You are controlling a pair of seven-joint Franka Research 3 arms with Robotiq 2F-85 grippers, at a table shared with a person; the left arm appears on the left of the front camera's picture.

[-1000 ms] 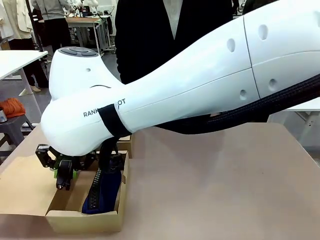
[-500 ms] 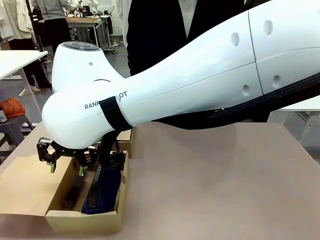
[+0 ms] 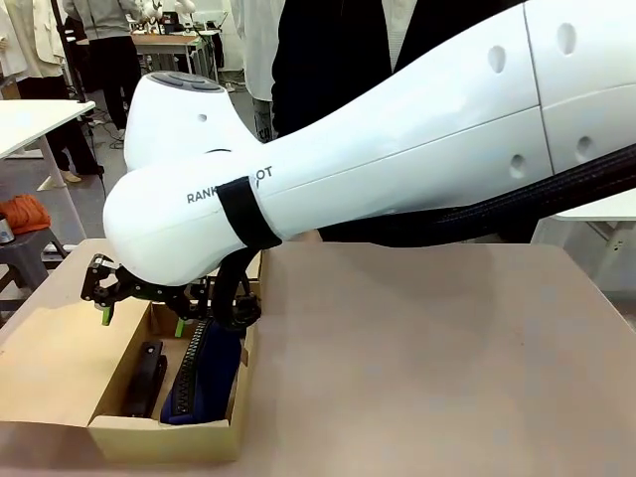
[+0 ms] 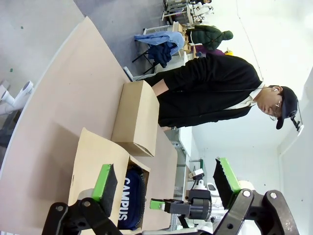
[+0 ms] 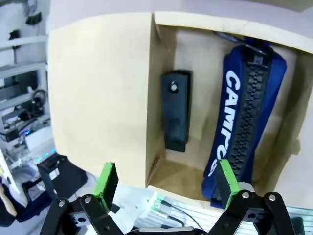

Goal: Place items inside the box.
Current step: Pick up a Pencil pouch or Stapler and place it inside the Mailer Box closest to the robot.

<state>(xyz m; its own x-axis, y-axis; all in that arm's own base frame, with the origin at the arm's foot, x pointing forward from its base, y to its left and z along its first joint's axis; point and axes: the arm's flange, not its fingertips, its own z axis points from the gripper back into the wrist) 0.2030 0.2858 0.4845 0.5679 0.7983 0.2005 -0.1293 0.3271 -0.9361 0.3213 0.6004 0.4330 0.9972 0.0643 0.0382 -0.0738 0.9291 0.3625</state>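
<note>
Two items lie in the box, a black stapler I've just released from my now-open right gripper, apparently flat beside the navy blue zip pouch.

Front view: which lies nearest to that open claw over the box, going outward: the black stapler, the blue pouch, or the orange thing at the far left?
From the right gripper:
1. Black stapler, in the box just below the gripper, and navy blue zip pouch, beside the stapler: too close to call.
2. Orange thing, off the table at the far left.
</note>
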